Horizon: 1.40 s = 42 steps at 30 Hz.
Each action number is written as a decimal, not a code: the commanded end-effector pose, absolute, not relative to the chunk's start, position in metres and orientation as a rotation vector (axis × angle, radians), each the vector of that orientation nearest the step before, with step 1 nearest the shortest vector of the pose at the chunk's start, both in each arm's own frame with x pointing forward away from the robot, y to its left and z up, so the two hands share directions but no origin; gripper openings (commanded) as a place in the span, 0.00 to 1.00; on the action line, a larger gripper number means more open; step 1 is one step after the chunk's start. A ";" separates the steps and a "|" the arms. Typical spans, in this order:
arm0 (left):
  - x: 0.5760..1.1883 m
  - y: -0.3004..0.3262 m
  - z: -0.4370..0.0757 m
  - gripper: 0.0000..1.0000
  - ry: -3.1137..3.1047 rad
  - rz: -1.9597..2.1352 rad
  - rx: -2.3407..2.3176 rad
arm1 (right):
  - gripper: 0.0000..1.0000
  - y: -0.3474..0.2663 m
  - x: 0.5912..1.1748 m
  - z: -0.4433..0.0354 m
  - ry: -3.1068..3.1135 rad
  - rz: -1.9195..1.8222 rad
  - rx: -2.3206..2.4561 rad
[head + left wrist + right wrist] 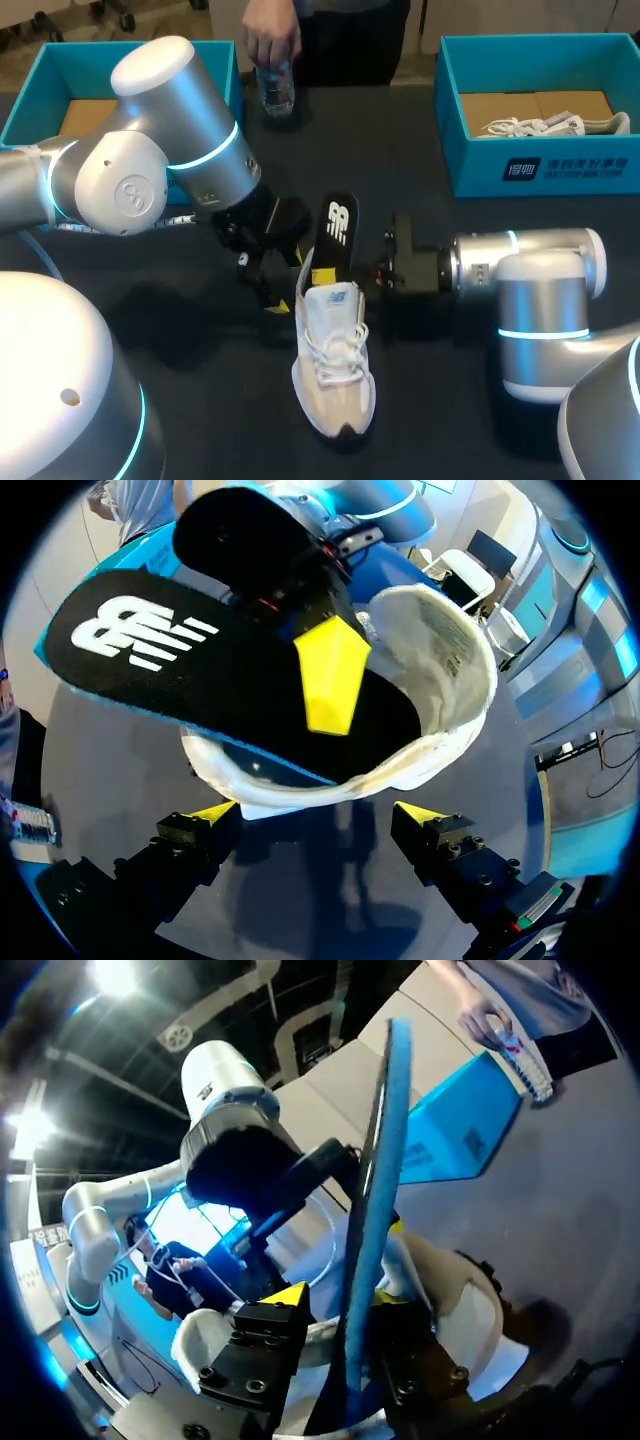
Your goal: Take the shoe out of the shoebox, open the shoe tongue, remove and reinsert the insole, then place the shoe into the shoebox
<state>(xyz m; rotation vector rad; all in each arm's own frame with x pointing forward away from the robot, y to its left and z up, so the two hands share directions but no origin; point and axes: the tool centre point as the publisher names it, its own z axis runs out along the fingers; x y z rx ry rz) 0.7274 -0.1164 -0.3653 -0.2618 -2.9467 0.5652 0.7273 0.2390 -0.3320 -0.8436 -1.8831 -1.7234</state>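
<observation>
The white and beige shoe (pixel 335 372) lies on the dark table, toe toward me. Its black insole (pixel 340 228) stands up out of the heel opening, lower end inside the shoe. My right gripper (pixel 335 268) comes in from the right at the insole. In the right wrist view the insole (pixel 375 1210) runs edge-on between the fingers of the right gripper (pixel 340 1300), with a gap on one side. My left gripper (pixel 318 815) is open just left of the shoe's heel (pixel 440 680), touching nothing. One yellow fingertip (pixel 335 675) of the other arm rests on the insole (pixel 180 650).
A teal shoebox (pixel 540 165) at the back right holds another shoe (pixel 545 125). A second teal box (pixel 30 100) stands at the back left, partly behind my left arm. A person's hand holds a small bottle (pixel 277 88) on the table's far edge.
</observation>
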 end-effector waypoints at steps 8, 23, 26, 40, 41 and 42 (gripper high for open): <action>0.728 -0.117 -0.366 1.00 -2.947 0.564 -0.263 | 0.10 0.231 0.750 -0.323 -1.863 -1.684 -0.860; 0.728 -0.117 -0.366 1.00 -2.947 0.564 -0.263 | 0.00 0.240 0.720 -0.351 -1.753 -1.605 -0.976; 0.728 -0.117 -0.366 1.00 -2.947 0.564 -0.263 | 0.00 0.241 0.715 -0.353 -1.749 -1.583 -0.997; 0.728 -0.117 -0.366 1.00 -2.947 0.564 -0.263 | 0.39 0.239 0.720 -0.328 -1.839 -1.649 -0.952; 0.728 -0.117 -0.366 1.00 -2.947 0.564 -0.263 | 0.36 0.238 0.722 -0.326 -1.835 -1.662 -0.949; 0.728 -0.117 -0.366 1.00 -2.947 0.564 -0.263 | 0.35 0.238 0.723 -0.326 -1.835 -1.662 -0.946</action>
